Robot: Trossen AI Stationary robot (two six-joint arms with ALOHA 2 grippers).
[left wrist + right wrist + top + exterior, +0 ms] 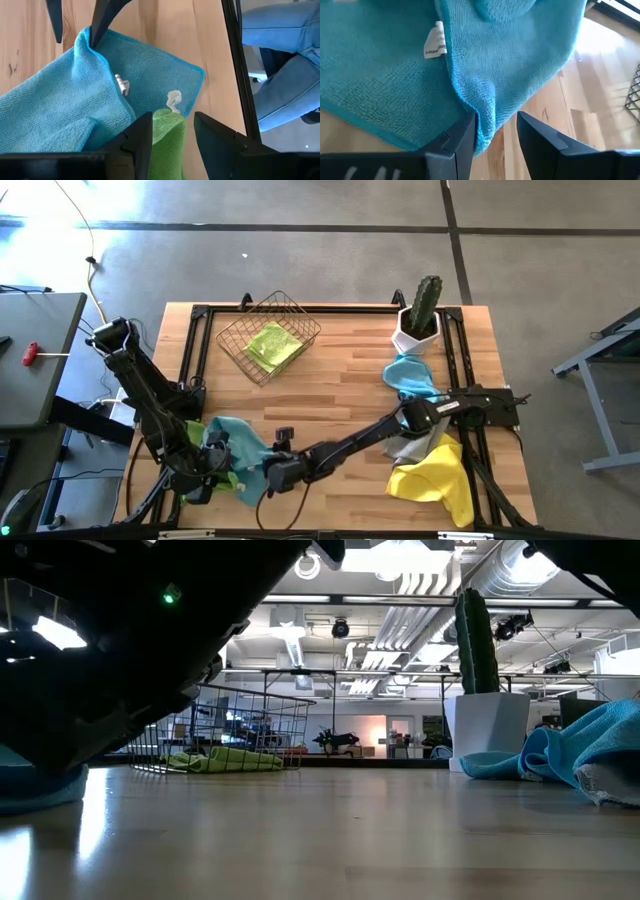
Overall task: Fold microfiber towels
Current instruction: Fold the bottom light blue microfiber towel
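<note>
A light blue towel point(236, 443) lies rumpled near the table's front left, partly on top of a lime green towel point(167, 137). My right gripper point(495, 120) reaches across the table and stands open over a raised fold point(482, 115) of the blue towel. My left gripper point(172, 120) is open beside it, with the green towel's edge between its fingers. At the right lie another light blue towel point(410, 376), a grey one point(415, 446) and a yellow one point(435, 476). A second lime green towel point(272, 345) lies in the wire basket point(232, 340). My right gripper comes slanting down from the table's right; the blue towel's raised fold point(479, 122) lies against one finger point(462, 137) and short of the other. Whether it presses the cloth I cannot tell. My left gripper's fingers stand astride the green towel's edge point(170, 117); whether they touch it I cannot tell.
A white pot with a cactus point(420, 315) stands at the far right. A black frame point(330, 310) runs around the tabletop. Bare wood point(340, 395) lies in the middle of the table. A person's legs in jeans point(280, 55) show beyond the table's edge.
</note>
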